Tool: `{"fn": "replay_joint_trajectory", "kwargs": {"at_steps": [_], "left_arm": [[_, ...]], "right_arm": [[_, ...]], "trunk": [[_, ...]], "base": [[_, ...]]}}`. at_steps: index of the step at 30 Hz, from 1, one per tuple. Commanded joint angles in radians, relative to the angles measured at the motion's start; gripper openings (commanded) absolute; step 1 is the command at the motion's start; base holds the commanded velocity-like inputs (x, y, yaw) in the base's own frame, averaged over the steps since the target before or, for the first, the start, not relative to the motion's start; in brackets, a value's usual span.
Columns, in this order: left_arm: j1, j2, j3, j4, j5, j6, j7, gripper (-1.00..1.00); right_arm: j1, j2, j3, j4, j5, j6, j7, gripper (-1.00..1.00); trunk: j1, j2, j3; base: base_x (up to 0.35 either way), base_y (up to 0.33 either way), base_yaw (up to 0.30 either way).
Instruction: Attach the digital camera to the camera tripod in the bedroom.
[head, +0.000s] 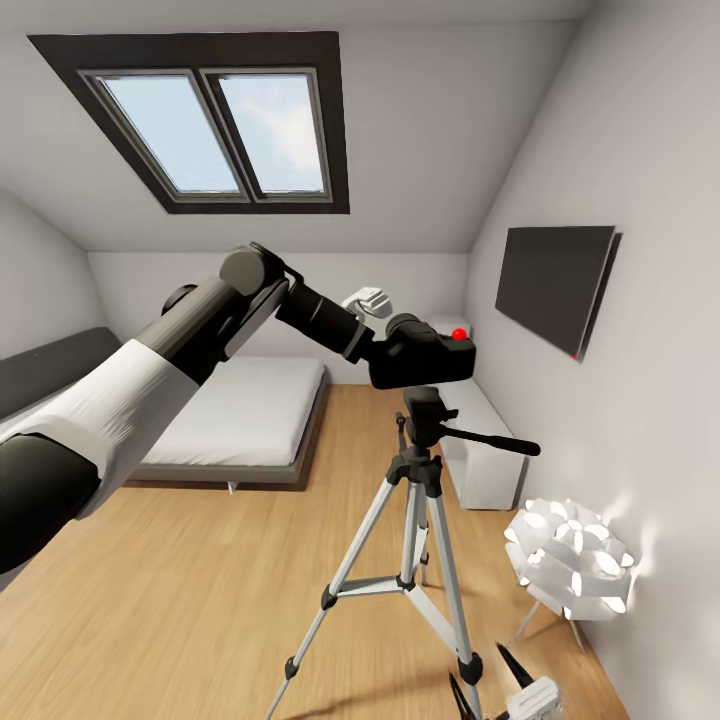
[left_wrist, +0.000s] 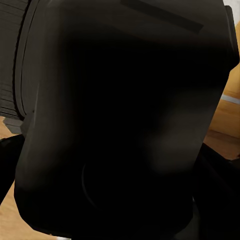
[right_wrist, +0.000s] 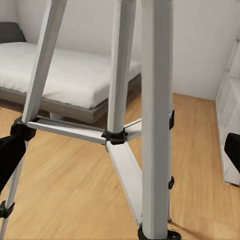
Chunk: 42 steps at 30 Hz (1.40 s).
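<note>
My left gripper pinches the digital camera, held just above the camera tripod pan head. I judge I should level the body and lower it straight down. My right gripper's fingers are spread by the tripod's feet

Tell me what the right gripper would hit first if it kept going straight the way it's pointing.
Probably the tall silver-legged camera tripod: its nearest metal leg stands right ahead between the right gripper's dark fingertips. Depth is unclear, so contact distance can't be judged.
</note>
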Motion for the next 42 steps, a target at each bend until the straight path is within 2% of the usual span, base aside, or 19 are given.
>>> {"fn": "replay_joint_trajectory", "kwargs": {"at_steps": [1,4,11,22,31,42], "left_arm": [[-0.001,-0.001,-0.002,0.0,0.003,0.005,-0.001,-1.0],[-0.001,-0.004,-0.003,0.0,0.003,0.005,-0.001,-1.0],[-0.001,-0.008,-0.003,0.0,0.003,0.005,-0.001,-1.0],[-0.001,-0.012,-0.003,0.0,0.003,0.005,-0.001,-1.0],[-0.001,-0.012,-0.003,0.0,0.003,0.005,-0.001,-1.0],[-0.001,-0.012,-0.003,0.0,0.003,0.005,0.0,-1.0]], "right_arm": [[-0.001,0.003,0.005,-0.01,-0.008,-0.001,0.002,1.0],[-0.001,0.009,0.005,-0.029,-0.008,0.009,0.002,1.0],[-0.009,0.016,0.005,-0.08,-0.008,0.109,-0.001,1.0],[-0.058,0.025,0.004,-0.105,-0.01,0.212,-0.002,1.0],[-0.089,0.028,0.004,-0.105,-0.01,0.242,-0.002,1.0],[-0.122,0.032,0.004,-0.105,-0.01,0.323,-0.002,1.0]], "trunk": [[0.0,-0.001,0.0],[0.0,-0.001,0.0],[0.0,-0.001,0.0],[0.0,-0.001,0.0],[0.0,-0.001,0.0],[0.0,-0.001,0.0]], "base": [[0.0,0.0,0.0],[0.0,0.0,0.0],[0.0,0.0,0.0],[0.0,0.0,0.0],[0.0,0.0,0.0],[0.0,0.0,0.0]]}}
